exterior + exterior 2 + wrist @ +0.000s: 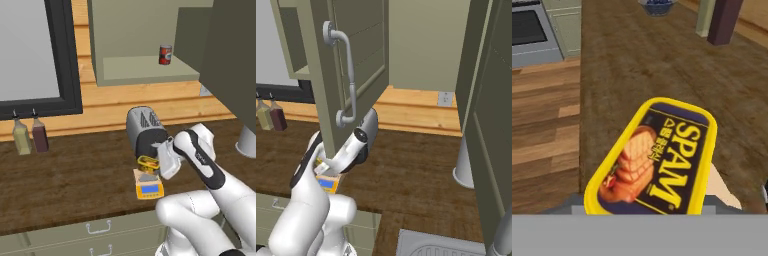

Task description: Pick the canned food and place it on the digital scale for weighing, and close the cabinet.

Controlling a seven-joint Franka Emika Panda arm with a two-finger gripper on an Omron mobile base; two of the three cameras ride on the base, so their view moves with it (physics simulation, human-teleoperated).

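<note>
Over the scale (149,189) on the counter (65,180), I've got the gripper (152,166) clamped on the tin (148,162) for set-down; cabinet (351,65) door open.

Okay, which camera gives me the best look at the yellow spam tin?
The hand view: the canned food sits close up there, its dark label readable. The left base view shows it small, held over the digital scale beside the gripper. The right base view has the arm in front of it.
</note>
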